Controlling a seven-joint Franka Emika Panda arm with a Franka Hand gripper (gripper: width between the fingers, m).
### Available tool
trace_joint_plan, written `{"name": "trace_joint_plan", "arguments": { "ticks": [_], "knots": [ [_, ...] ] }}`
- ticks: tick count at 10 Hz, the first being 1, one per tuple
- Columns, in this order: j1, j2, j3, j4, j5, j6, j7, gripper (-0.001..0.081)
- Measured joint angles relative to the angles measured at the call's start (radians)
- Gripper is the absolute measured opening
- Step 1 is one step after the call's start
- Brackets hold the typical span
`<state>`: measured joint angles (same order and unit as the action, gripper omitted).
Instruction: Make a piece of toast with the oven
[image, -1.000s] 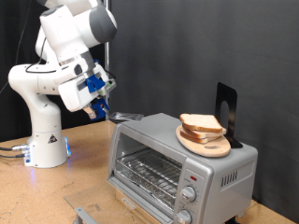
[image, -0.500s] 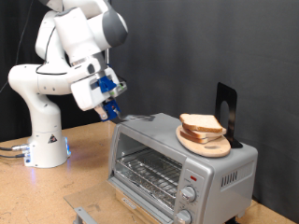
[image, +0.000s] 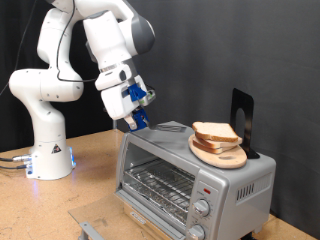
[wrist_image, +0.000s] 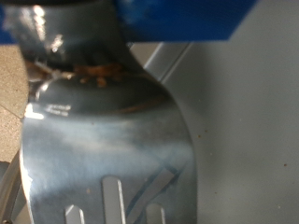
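blue-fingered gripper (image: 138, 112) hangs at the end of the arm just above the oven (image: 190, 172), over its top's end at the exterior view's left. it carries a metal spatula (image: 168, 127): the handle end sits up in the jaws, the flat blade sticks out toward the exterior view's right, low over the oven top, maybe touching, can't tell. jaws look closed on the handle, but the fingers are small in the exterior view and the wrist cam only shows a blue edge, so the clamp itself isn't seen directly. wrist view is nearly filled by the spatula blade (wrist_image: 107, 149), shiny steel w/ slots at its far end and brownish residue near the neck, grey oven top behind it. key relation: the piece of toast (image: 216, 132) lies further to the exterior view's right from the jaws, roughly along the line the blade points, and the blade tip is near it but apart, a gap of bare oven top between. bread is a small stack of slices on a round wooden board (image: 219, 153) on the oven top; the top slice is the one taken as the toast, lying flat. dark upright stand (image: 243, 118) behind the board. oven door is folded down open, wire rack seen through the open front w/ nothing on it, so no bread inside yet. hard to make out: slice count in the stack, and knob settings.
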<state>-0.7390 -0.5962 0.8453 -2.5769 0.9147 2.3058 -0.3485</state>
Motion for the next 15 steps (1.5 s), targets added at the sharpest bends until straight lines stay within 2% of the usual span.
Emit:
{"name": "trace_joint_plan", "arguments": {
  "ticks": [4,6,15],
  "knots": [
    [-0.026,0.019,0.060,0.027,-0.011,0.003,0.055,0.0485],
    [-0.034,0.024,0.074,0.036,-0.010,0.008,0.066,0.0485],
    [-0.034,0.025,0.058,0.041,-0.009,0.001,0.060,0.0485]
  ]
}}
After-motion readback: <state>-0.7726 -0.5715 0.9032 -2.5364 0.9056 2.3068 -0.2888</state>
